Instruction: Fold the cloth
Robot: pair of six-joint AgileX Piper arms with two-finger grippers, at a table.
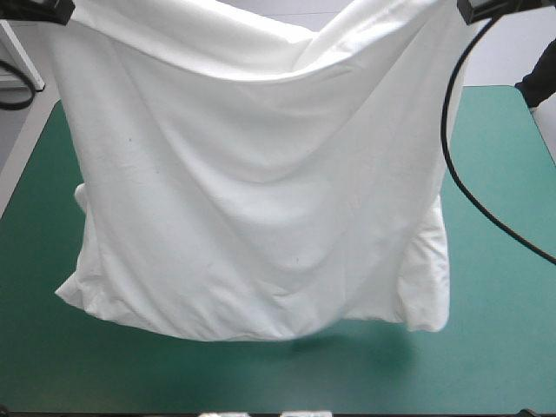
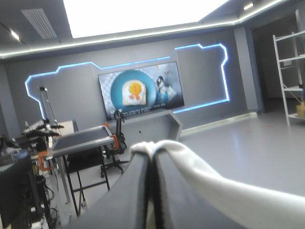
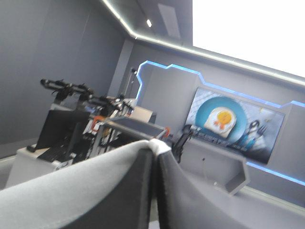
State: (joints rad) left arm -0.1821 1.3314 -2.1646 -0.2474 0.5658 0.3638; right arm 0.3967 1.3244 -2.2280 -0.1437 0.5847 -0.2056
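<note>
The white T-shirt (image 1: 252,191) hangs spread like a curtain above the teal-green table (image 1: 495,330), its top edge sagging between the two raised arms. My left gripper (image 1: 52,10) holds the top left corner and my right gripper (image 1: 473,9) the top right corner. The lower hem bunches close over the table and casts a shadow near the front. Seen from the left wrist, the black fingers (image 2: 138,191) meet on a white fold (image 2: 214,181), the gripper (image 2: 152,151) shut. At the right wrist, a white hem (image 3: 161,146) peeks from the shut gripper (image 3: 155,152).
The teal-green cover shows on both sides of the hanging shirt and in a strip along the front edge (image 1: 261,382). Both wrist views look level into the room, with no table in them.
</note>
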